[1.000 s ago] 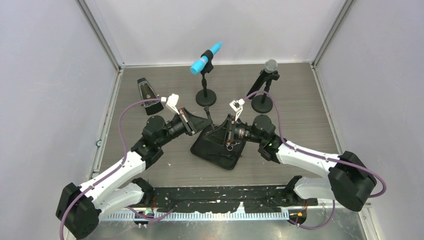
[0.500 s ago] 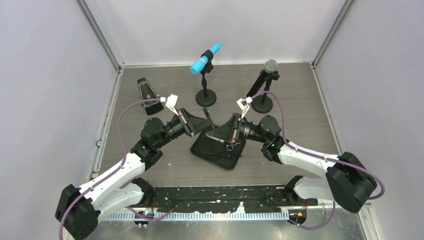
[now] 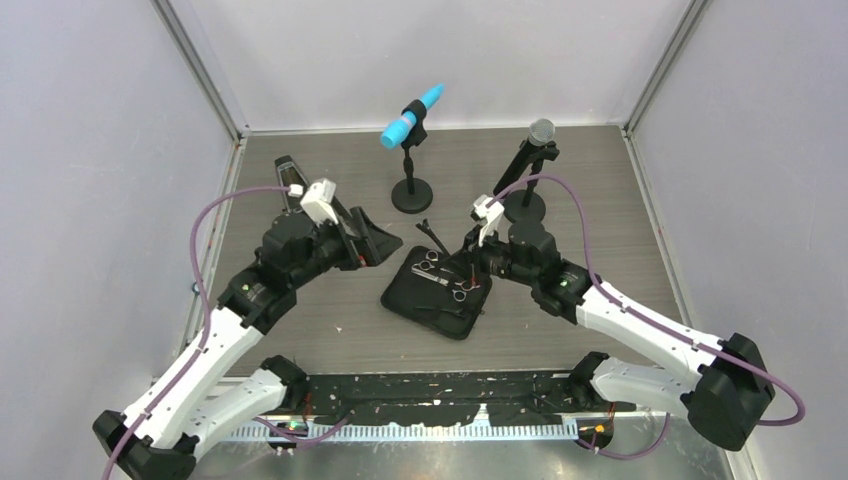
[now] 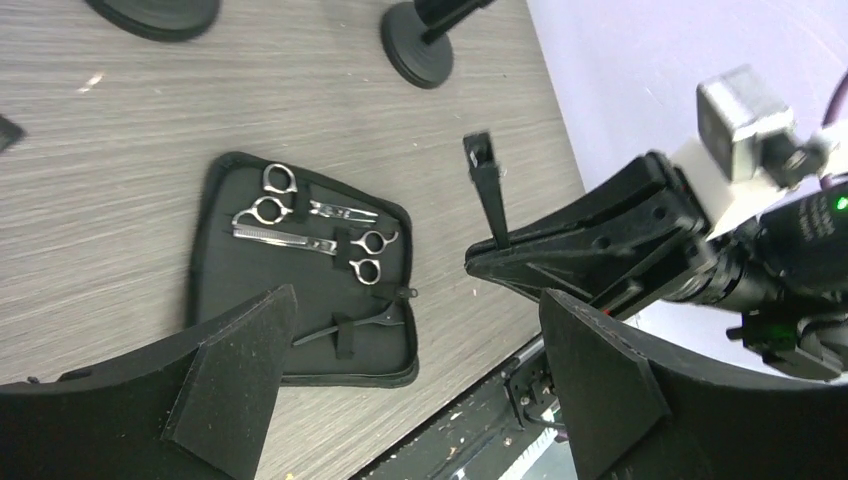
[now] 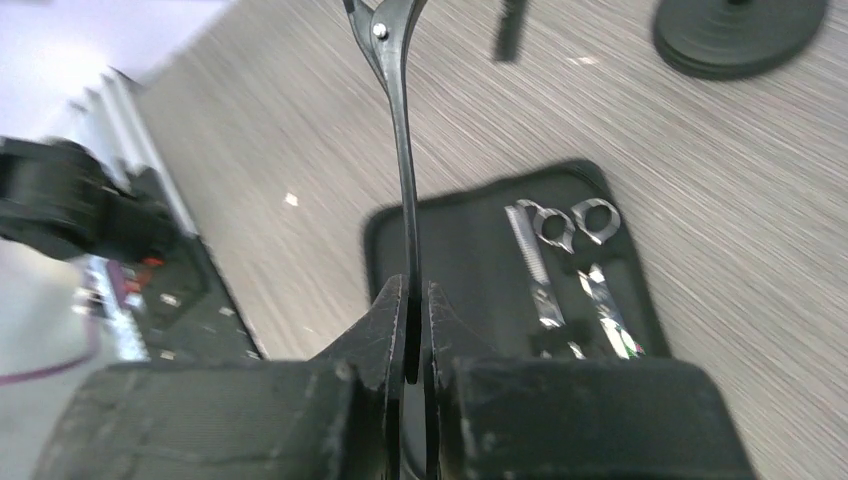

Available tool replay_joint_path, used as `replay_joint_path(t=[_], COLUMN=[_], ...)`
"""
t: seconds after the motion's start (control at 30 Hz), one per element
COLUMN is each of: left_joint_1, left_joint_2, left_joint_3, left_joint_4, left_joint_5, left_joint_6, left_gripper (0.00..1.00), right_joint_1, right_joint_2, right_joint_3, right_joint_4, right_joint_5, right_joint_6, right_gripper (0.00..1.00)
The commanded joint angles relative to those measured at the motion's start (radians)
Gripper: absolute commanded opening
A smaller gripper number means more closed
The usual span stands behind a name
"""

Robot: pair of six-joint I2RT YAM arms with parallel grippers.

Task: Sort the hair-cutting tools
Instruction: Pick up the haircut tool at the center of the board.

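Grey wood-grain table. Right gripper pinches one thin black hair clip just above the open zip case. Left gripper gapes empty, well to its left. Two scissors and a second clip lie in the case beneath the right gripper; sorting looks unfinished.

Even bright light, soft shadows; right wrist view motion-blurred.
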Motion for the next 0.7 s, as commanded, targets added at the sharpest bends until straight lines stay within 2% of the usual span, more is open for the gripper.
replay_joint_path(t=[0.0,0.13,0.37,0.57,0.67], left_joint_1=[0.073,0.097,0.099,0.099,0.099], left_joint_2=[0.034,0.077,0.203,0.237,0.242], left_joint_3=[0.114,0.121,0.11,0.063,0.048], left_joint_4=[-0.263,-0.211,-0.095,0.034,0.074], left_joint_5=[0.079,0.17,0.342,0.405,0.422], left_joint_6=[0.053,0.022,-0.029,-0.098,-0.123], left_gripper=[0.96,0.95,0.88,0.82,0.75], right_joint_1=[0.039,0.076,0.124,0.159,0.167], right_joint_2=[-0.023,-0.037,-0.05,-0.046,-0.041], right_joint_3=[0.046,0.032,0.027,0.022,0.021], right_joint_4=[-0.2,-0.186,-0.152,-0.131,-0.124], right_joint_5=[0.193,0.231,0.183,0.175,0.175], right_joint_6=[-0.263,-0.371,-0.408,-0.417,-0.417], right_gripper=[0.05,0.05,0.05,0.05,0.05])
